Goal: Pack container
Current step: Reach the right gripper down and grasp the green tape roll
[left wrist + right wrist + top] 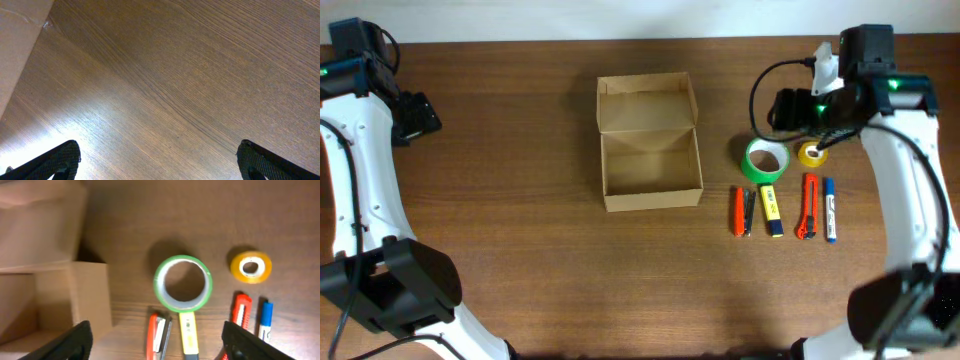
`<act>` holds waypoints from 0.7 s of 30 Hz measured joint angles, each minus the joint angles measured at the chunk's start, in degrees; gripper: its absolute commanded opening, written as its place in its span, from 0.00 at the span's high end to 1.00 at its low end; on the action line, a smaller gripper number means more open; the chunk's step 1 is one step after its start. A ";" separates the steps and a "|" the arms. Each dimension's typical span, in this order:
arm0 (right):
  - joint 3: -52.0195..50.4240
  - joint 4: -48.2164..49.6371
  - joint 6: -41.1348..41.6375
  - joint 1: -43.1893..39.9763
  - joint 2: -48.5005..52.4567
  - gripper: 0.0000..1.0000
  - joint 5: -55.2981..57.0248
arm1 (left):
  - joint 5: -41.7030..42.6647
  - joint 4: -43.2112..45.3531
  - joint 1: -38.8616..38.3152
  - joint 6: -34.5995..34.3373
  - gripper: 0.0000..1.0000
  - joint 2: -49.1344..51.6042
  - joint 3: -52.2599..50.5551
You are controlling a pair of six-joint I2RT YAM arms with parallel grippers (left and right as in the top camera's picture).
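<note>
The container [650, 145] is a tan cardboard box, open, with its flap lid standing at the back; nothing shows inside it. In the right wrist view the container [55, 280] fills the left side. Right of it lie a green tape roll [765, 160], a small yellow tape roll [811, 154], an orange stapler [738, 211], a yellow marker [771, 209], an orange cutter [808, 205] and a blue marker [830, 208]. My right gripper [790, 110] hovers above the green tape roll [159, 282], open [157, 342] and holding nothing. My left gripper [418, 115] is open at the far left.
The left wrist view shows bare wood between the open left gripper [157, 162] and a tan cardboard face [17, 40] at its upper left. The items right of the box lie close together in a row, the stapler [158, 335] nearest the box wall.
</note>
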 measured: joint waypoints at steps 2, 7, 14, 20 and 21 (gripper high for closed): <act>0.00 -0.22 0.39 -1.16 2.21 0.20 -0.02 | 0.00 0.00 0.00 0.00 0.00 0.00 0.00; 0.00 -0.98 1.14 -2.97 6.36 0.21 0.00 | 0.00 0.00 0.00 0.00 0.00 0.00 0.00; 0.00 -2.62 1.25 -3.45 13.46 0.23 0.74 | 0.00 0.00 0.00 -0.02 0.00 0.00 0.00; 0.00 -1.70 0.94 -3.54 17.86 0.25 2.60 | 0.00 0.00 0.00 0.00 0.00 0.00 0.00; 0.00 -1.55 0.85 -3.56 18.32 0.26 2.97 | 0.00 0.00 0.00 0.00 0.00 0.00 0.00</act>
